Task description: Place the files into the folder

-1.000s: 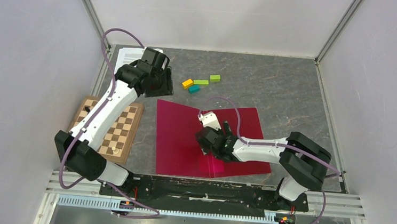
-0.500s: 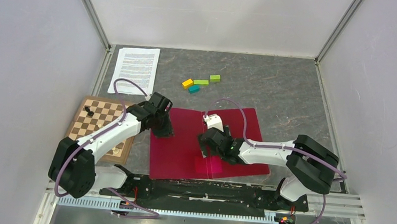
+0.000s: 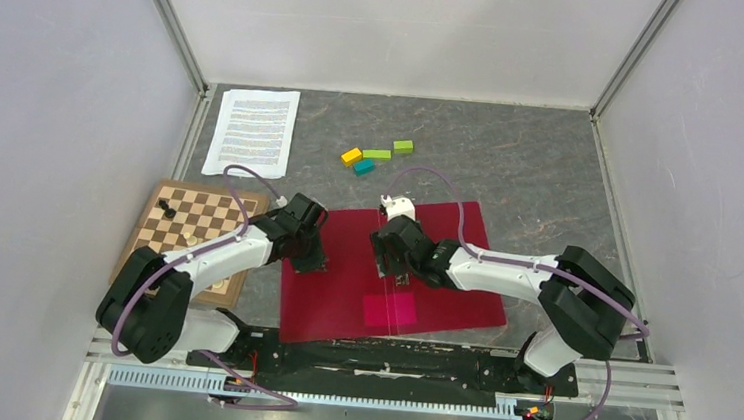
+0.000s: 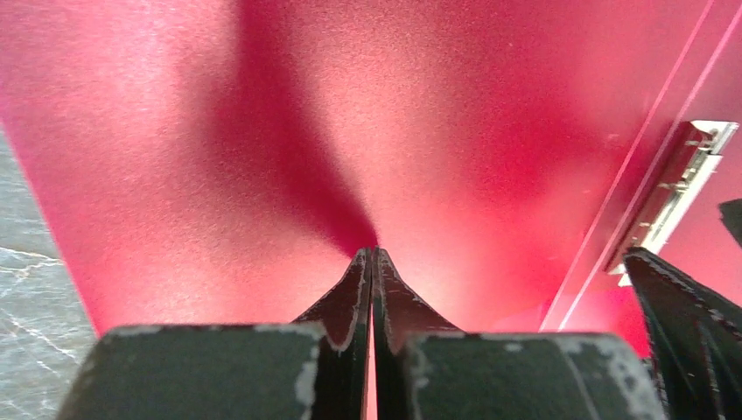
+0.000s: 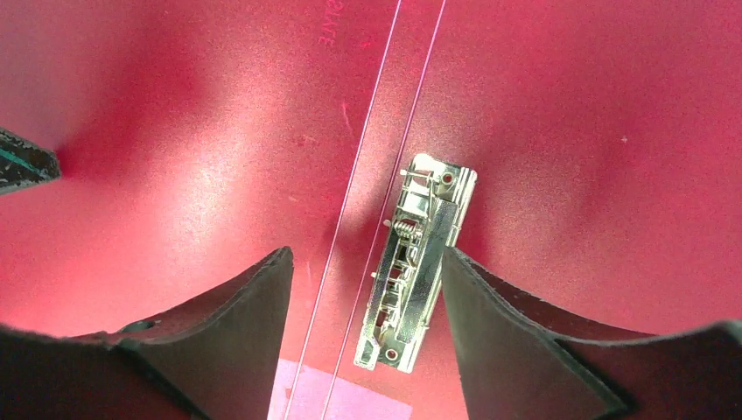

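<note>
The red folder point(image 3: 341, 293) lies open and flat in the middle of the table, its metal clip point(image 5: 420, 262) beside the spine crease. My left gripper point(image 4: 374, 254) is shut with nothing between its fingers, tips down on the folder's left leaf point(image 4: 262, 131). My right gripper point(image 5: 366, 255) is open and straddles the clip, its right finger point(image 5: 525, 341) against the clip's edge. From above, the left gripper point(image 3: 310, 262) and the right gripper point(image 3: 390, 270) sit side by side on the folder. The files point(image 3: 252, 130), printed white sheets, lie flat at the far left corner, away from both grippers.
A wooden chessboard point(image 3: 195, 241) with a few pieces lies left of the folder under the left arm. Several coloured blocks point(image 3: 377, 154) sit beyond the folder. A pink label point(image 3: 388, 310) shows on the folder near the front edge.
My left arm swung back from the files to the folder's left leaf and its gripper shut. My right gripper stayed near the clip and its jaws narrowed.
</note>
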